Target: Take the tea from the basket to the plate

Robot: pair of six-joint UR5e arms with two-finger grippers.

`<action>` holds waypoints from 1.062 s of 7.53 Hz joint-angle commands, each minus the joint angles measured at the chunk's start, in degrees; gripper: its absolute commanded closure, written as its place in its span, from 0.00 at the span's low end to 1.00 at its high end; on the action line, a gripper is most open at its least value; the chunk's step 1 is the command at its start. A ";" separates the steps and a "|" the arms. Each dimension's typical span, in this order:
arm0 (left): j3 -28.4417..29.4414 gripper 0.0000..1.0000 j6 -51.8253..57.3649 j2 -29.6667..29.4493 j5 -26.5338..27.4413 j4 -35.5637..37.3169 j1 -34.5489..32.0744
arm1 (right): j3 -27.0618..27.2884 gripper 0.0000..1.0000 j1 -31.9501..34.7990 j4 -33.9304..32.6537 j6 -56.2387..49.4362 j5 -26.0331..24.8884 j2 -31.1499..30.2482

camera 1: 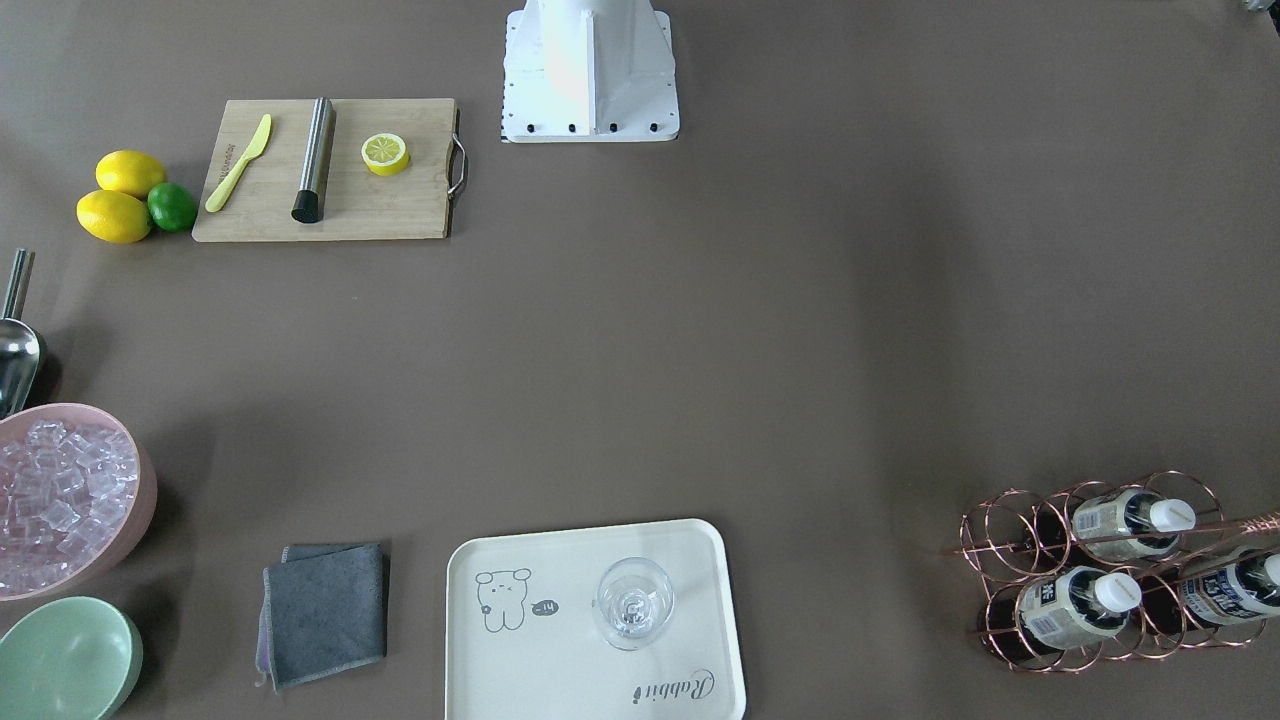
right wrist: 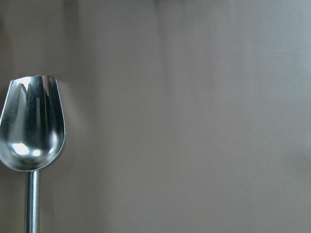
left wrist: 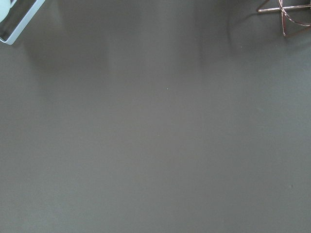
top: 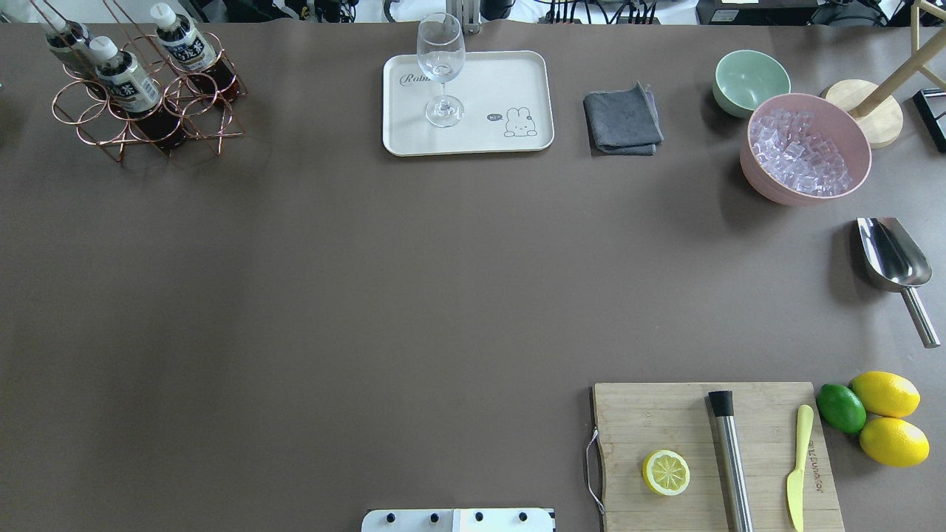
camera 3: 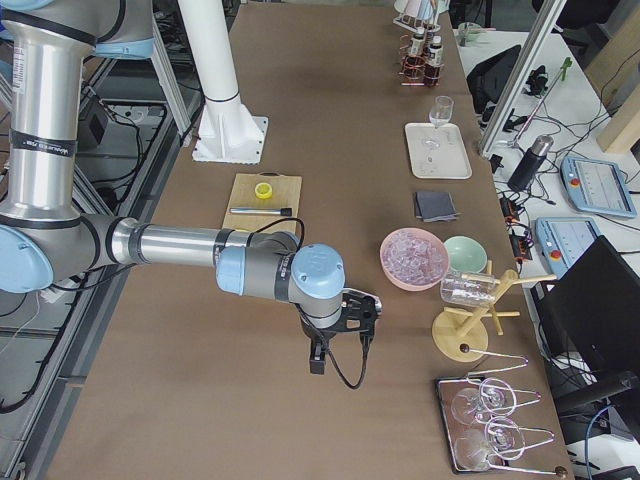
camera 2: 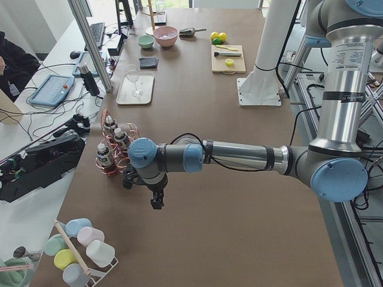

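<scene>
The copper wire basket point(top: 94, 137) stands at the table's far left corner with three tea bottles in it point(top: 127, 80); it also shows in the front-facing view point(camera 1: 963, 547). The cream plate point(top: 494, 81) with the bear drawing lies at the far middle and carries a wine glass point(top: 442, 68). My left gripper point(camera 2: 157, 203) hangs over bare table a little short of the basket point(camera 2: 106, 171). My right gripper point(camera 3: 318, 360) hangs over the table's right end. Both grippers show only in the side views, so I cannot tell whether they are open or shut.
A grey cloth point(top: 622, 120), a pale green bowl point(top: 750, 80), a pink bowl of ice point(top: 805, 151) and a steel scoop point(top: 892, 258) lie right of the plate. A cutting board point(top: 665, 414) with a lemon half, a steel rod and a knife lies near right, with lemons and a lime beside it.
</scene>
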 commanded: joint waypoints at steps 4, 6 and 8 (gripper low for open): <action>-0.47 0.02 0.14 0.53 -0.12 -0.08 0.00 | 3.31 0.00 -0.40 -5.46 -1.24 -0.12 -1.01; -0.47 0.02 0.14 0.53 -0.12 -0.08 0.00 | 3.83 0.00 -1.36 -5.37 -5.51 -1.34 -0.84; -0.56 0.02 0.14 0.44 -0.12 -0.08 0.00 | 4.01 0.00 -0.76 -5.54 -11.70 -2.41 -1.36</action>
